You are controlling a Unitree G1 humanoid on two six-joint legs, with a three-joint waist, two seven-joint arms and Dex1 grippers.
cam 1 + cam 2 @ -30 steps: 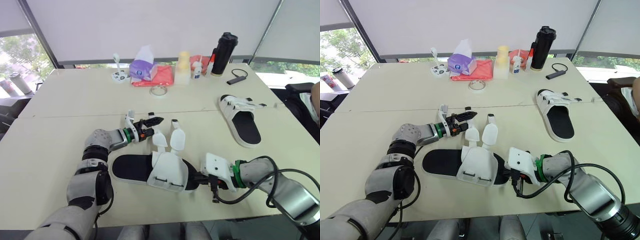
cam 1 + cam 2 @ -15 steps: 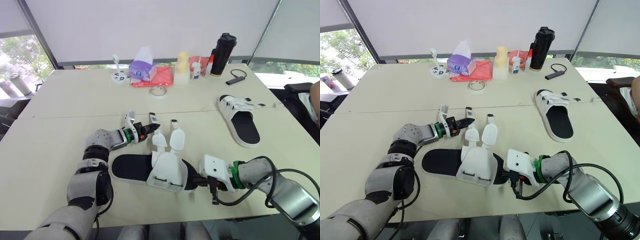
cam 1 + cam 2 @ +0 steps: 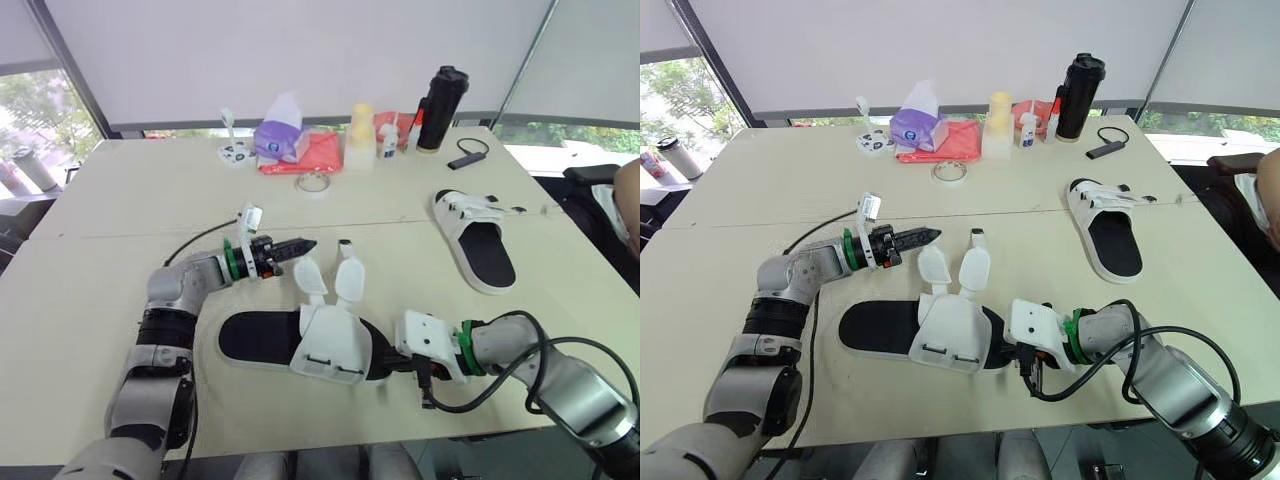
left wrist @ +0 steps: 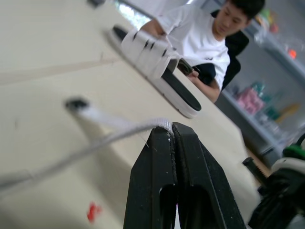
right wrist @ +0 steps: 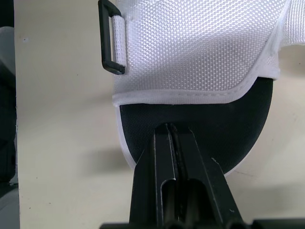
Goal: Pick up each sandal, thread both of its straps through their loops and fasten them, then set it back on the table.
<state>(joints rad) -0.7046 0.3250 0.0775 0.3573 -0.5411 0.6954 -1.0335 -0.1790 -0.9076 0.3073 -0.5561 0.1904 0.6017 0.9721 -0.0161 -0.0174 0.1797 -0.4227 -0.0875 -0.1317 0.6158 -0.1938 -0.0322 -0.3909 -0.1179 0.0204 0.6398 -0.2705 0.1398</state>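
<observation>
The near sandal [image 3: 262,337], black sole with a white upper [image 3: 333,342], lies flat at the table's front. Its two white straps [image 3: 348,281] stand open, pointing away from me. My left gripper [image 3: 306,243] is shut on the tip of the left strap [image 3: 308,277]; the left wrist view has the thin white strap [image 4: 109,136] pinched at the fingertips [image 4: 169,131]. My right gripper [image 3: 392,362] is shut, empty, with its fingertips on top of the sole [image 5: 200,121] at the sandal's right end, just below the upper and its black loop [image 5: 110,38]. The second sandal [image 3: 480,243] lies at the right.
Along the far edge stand a black bottle [image 3: 440,95], a yellow-capped bottle [image 3: 358,135], a purple tissue pack [image 3: 280,135], a red cloth [image 3: 320,152] and a tape ring [image 3: 313,182]. A person [image 4: 200,38] sits past the table's right side.
My left gripper went from open to shut on the left strap's tip, and that arm has risen a little. The right gripper stays shut and empty on top of the sole.
</observation>
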